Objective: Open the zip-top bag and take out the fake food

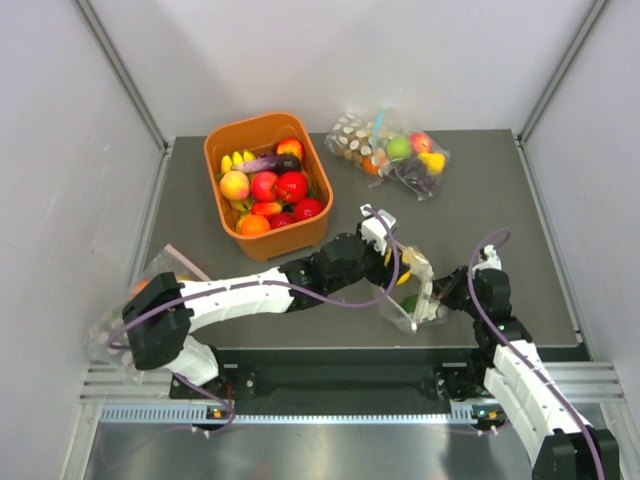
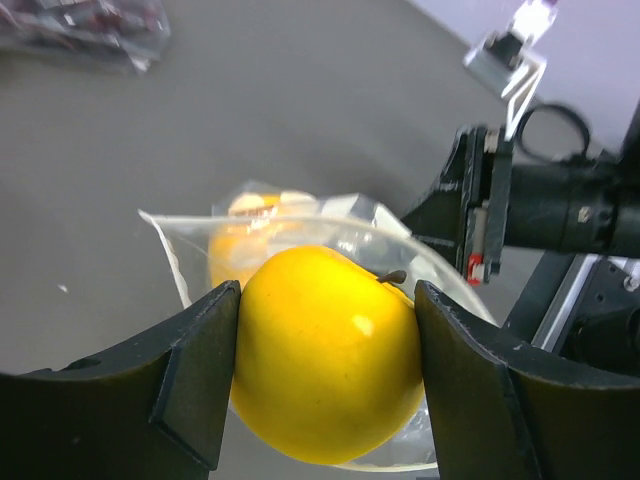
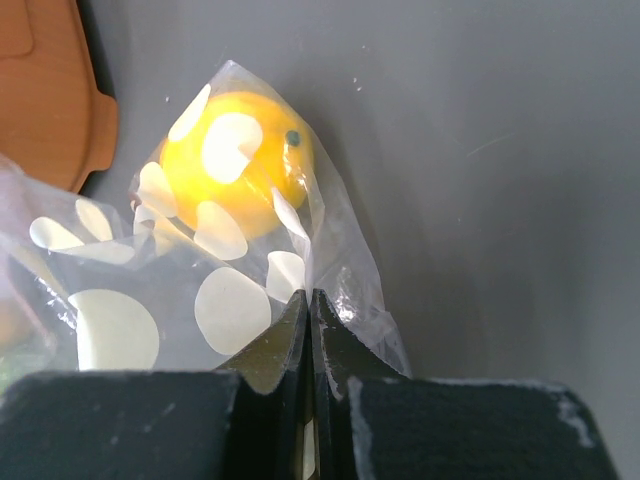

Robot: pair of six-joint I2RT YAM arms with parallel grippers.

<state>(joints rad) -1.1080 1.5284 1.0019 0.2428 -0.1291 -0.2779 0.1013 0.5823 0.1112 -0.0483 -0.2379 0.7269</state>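
Zip-top bag (image 3: 232, 312) pinched in closed right gripper (image 3: 308, 302); left gripper (image 2: 328, 305) clamps yellow fake food (image 2: 320, 385).

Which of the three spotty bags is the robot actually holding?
The front-centre bag: the right gripper pinches its edge while the left gripper grips a yellow fruit. The back bag and far-left bag lie untouched.

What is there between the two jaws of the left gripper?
A yellow fake fruit, gripped from both sides by the left gripper; the clear zip-top bag lies just behind it. The left wrist view shows this.
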